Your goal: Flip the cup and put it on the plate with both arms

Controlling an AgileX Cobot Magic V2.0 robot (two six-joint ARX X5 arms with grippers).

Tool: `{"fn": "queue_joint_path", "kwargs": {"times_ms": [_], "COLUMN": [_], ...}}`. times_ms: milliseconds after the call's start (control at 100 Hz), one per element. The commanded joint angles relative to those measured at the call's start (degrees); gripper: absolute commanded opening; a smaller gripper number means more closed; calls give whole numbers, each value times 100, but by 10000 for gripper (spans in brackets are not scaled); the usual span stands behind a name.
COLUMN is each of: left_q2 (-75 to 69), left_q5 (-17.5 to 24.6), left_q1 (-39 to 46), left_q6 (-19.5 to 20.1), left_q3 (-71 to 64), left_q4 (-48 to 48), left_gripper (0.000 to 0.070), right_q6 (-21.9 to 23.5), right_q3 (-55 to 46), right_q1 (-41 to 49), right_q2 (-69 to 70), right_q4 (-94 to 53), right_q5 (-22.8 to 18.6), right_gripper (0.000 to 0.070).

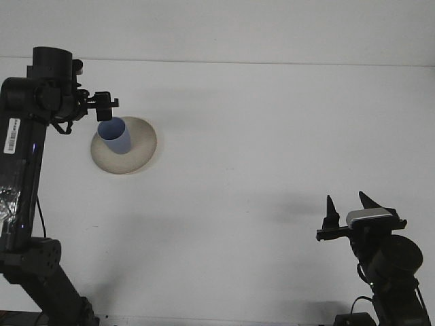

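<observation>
Left gripper (105,107) hovered well above the blue cup (115,136), which stood on the beige plate (144,146); we could not tell its jaw state. Our right gripper (349,207) sat open, idle. Retreating straight upward seemed safest.

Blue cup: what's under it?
The cup stands on the beige plate, mouth up, left gripper well above its rim. The plate's centre beneath it is covered.
</observation>
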Motion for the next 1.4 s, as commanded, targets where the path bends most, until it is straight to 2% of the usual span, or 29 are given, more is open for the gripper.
{"fn": "queue_joint_path", "kwargs": {"times_ms": [0, 130, 390, 540, 760, 820, 960, 1160, 1240, 1310, 1350, 1390], "left_q2": [-173, -1019, -3274, -4527, -6312, -6773, -7665, -8174, -8236, -8247, -8244, -8244], "left_q5": [0, -66, -66, -74, -380, -485, -501, -498, -501, -501, -498, -498], "left_q1": [-85, -297, -538, -535, -535, -535, -535, -535, -535, -535, -535, -535], "left_q6": [13, 4, -238, -251, -254, -254, -142, -125, -125, -125, -125, -125], "left_q3": [-214, -1292, -4183, -5611, -7613, -8107, -8900, -9134, -9134, -9134, -9134, -9134], "left_q4": [-22, 289, 1891, 2723, 4148, 4481, 4824, 4839, 4857, 4852, 4848, 4848], "left_gripper": [427, 427, 427, 428, 437, 474, 543, 539, 506, 395, 317, 241], "right_q6": [-35, -35, -33, -33, -28, -28, -28, -28, -28, -28, -28, -28], "right_q3": [46, 46, 46, 46, 46, 46, 46, 46, 46, 46, 46, 46], "right_q1": [2, 2, 2, 2, 2, 2, 2, 2, 2, 2, 2, 2], "right_q2": [4, 4, 4, 4, 4, 4, 2, 2, 2, 2, 2, 2], "right_q4": [74, 68, 39, 20, 17, 17, 42, 42, 42, 42, 42, 39], "right_q5": [2, 2, 2, 2, 0, 2, 2, 0, 0, 0, 2, 2], "right_gripper": [498, 498, 498, 498, 498, 498, 498, 498, 498, 482, 426, 335]}}
